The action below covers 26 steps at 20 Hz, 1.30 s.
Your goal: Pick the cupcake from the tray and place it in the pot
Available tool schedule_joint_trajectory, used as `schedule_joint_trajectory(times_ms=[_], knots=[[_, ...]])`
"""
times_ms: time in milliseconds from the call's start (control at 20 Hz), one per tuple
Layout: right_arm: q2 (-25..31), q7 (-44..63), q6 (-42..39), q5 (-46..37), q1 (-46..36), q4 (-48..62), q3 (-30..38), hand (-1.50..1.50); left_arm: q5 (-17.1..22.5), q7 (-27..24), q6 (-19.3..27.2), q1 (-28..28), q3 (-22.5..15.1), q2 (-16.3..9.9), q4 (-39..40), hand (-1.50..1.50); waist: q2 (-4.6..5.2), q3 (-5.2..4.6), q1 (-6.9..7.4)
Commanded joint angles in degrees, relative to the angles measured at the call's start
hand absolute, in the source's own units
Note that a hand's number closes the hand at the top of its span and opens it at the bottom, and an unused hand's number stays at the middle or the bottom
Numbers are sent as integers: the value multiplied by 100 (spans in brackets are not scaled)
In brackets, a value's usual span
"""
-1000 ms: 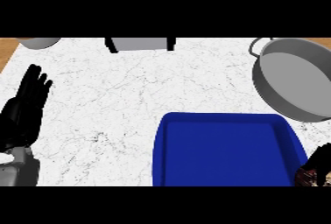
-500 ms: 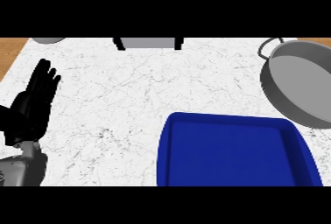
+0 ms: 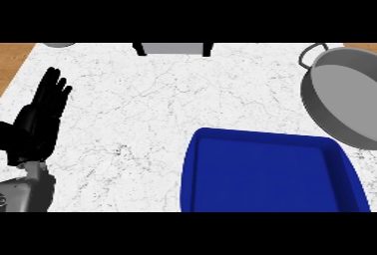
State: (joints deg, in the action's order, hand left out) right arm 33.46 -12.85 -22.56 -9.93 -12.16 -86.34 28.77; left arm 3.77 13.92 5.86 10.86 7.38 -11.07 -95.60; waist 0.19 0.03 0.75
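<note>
A blue tray (image 3: 269,174) lies at the lower right of the white marble counter, and nothing shows on it. A grey pot (image 3: 346,97) with a loop handle stands at the right edge, partly cut off; its inside shows bare. No cupcake is in view. My left hand (image 3: 37,119) rests open at the left edge, fingers straight and pointing up, away from both tray and pot. My right hand does not show.
A grey object with black legs (image 3: 173,48) sits at the counter's far edge in the middle. A grey round thing (image 3: 59,45) peeks in at the far left corner. Wooden floor (image 3: 15,60) shows beyond the counter's left edge.
The view has drifted left, so tray and pot sit further right. The dark thing at the lower right corner a second ago, with the right hand, has gone out of view.
</note>
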Motion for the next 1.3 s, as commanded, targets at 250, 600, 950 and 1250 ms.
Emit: schedule_joint_trajectory(times_ms=[250,600,950,1250], knots=[[455,-787,2072,-2213,-802,1261,-455,150,153,186,-146,161,30,-71,-20,0,42,5,172],[240,-2088,3263,-2875,-1864,4153,-790,150,4,391,18,459,-7,-58,-12,0,38,11,121],[464,-1953,2450,-2797,-2739,6088,-684,-150,-27,-56,-34,277,-66,97,220,0,83,16,226],[389,-2732,1739,-2494,-3039,6894,-491,-150,59,27,-177,292,-29,-26,103,0,117,31,311]])
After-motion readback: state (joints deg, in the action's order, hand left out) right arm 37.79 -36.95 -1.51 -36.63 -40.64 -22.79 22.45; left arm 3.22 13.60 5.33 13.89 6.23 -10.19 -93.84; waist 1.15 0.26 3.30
